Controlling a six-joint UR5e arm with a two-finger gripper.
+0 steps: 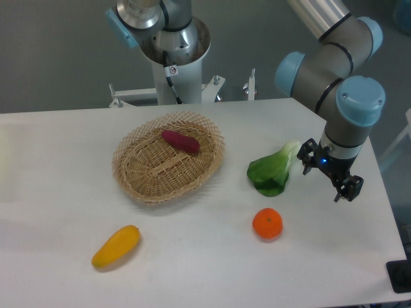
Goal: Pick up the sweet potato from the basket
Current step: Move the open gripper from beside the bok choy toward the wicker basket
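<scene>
green bok choy (273, 172) lies between basket (131, 181) and gripper (326, 172).

magenta sweet potato (180, 140), tan woven basket (146, 183), yellow fruit (115, 246), orange (267, 223)

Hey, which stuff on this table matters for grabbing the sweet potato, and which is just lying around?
Part of the job:
sweet potato, lying in the basket
basket
gripper, open, off to the side

Just lying about:
bok choy
orange
yellow fruit
</scene>
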